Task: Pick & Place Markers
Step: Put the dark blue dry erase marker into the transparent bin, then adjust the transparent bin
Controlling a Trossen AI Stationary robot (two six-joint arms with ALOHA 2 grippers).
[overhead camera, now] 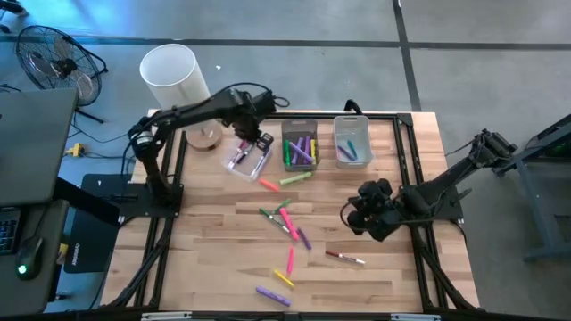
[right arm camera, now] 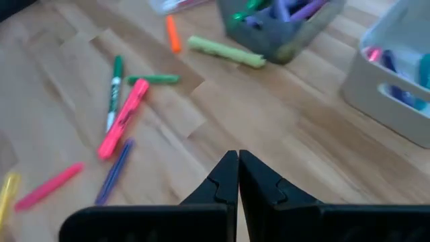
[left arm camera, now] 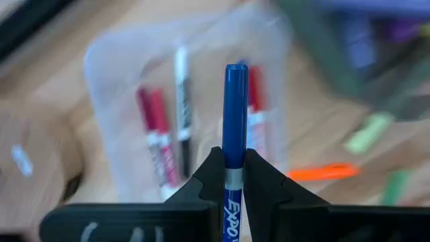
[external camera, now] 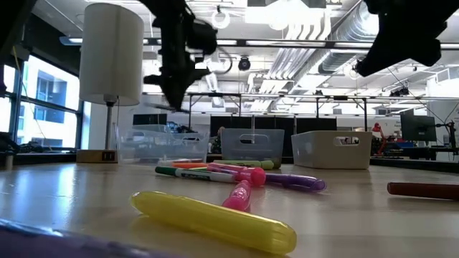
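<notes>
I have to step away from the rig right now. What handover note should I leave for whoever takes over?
Left gripper: shut on a blue marker, held above the clear bin at the back left, not yet dropped.
Right gripper: shut, empty, moving over the table's right side.
Done: red and dark markers lie in the clear bin; the grey bin and the white bin also hold markers.
Left: release the blue marker, then clear the loose markers scattered mid-table and toward the front, including the yellow marker and a dark red marker.
</notes>
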